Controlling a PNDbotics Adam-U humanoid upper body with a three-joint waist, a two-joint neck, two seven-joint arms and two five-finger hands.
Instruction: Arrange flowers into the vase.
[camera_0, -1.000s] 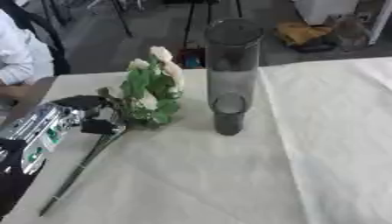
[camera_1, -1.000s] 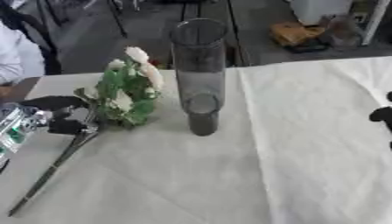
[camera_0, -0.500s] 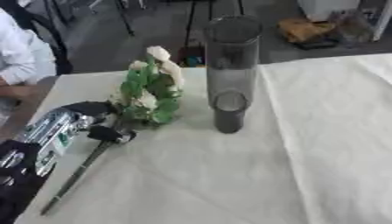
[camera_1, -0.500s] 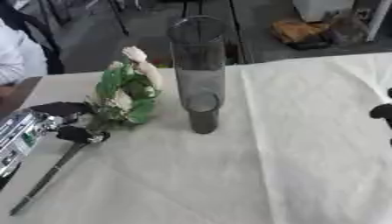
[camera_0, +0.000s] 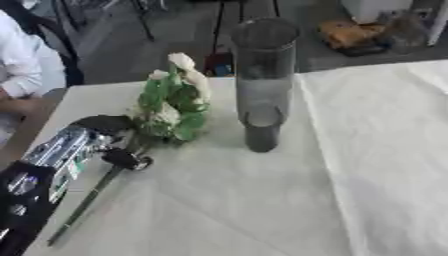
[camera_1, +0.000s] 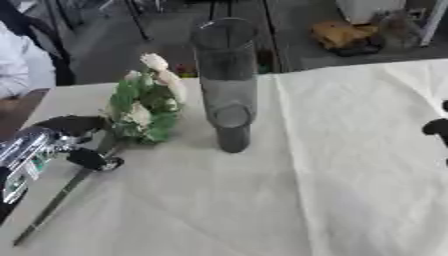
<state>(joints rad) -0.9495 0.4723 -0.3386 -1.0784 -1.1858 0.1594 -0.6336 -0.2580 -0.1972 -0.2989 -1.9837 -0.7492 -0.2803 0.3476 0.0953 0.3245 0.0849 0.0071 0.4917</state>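
The left hand is open at the stem of the white flower sprig beside the upright smoky glass vase.

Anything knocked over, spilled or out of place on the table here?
Nothing stands out. The vase stands upright and empty; the flower bunch sits left of it, its stem by the open left hand. The right hand idles at the edge.

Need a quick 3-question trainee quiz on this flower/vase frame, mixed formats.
1. True or false: the flower stem already stands inside the vase.
2. Which hand is open at the stem: A) left hand B) right hand?
3. Fill in: the white and green blooms lie to the vase's ____ in the views.

Key: 1 false; 2 A; 3 left.
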